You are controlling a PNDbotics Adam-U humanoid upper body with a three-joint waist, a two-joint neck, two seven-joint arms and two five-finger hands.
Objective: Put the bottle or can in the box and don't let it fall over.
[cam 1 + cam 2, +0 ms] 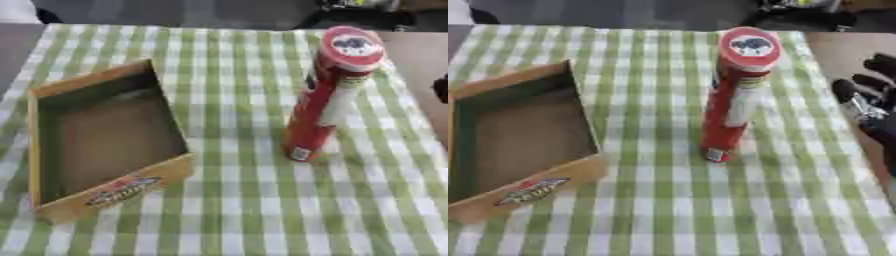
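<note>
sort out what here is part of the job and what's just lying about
Part of the job:
- can, red, standing upright on the cloth
- box, open, nothing in it, to the can's left
- right robot hand, at the right edge, apart from the can

Just there:
- checked tablecloth
- dark clutter beyond the table's far edge

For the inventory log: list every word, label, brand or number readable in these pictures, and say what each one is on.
No text here can be read.
Red can, lid: a dark emblem on white, blurred.
Red can, side: a white panel and a small label near the base, blurred.
Box, front wall: a red and yellow logo, lettering too blurred to read.
</note>
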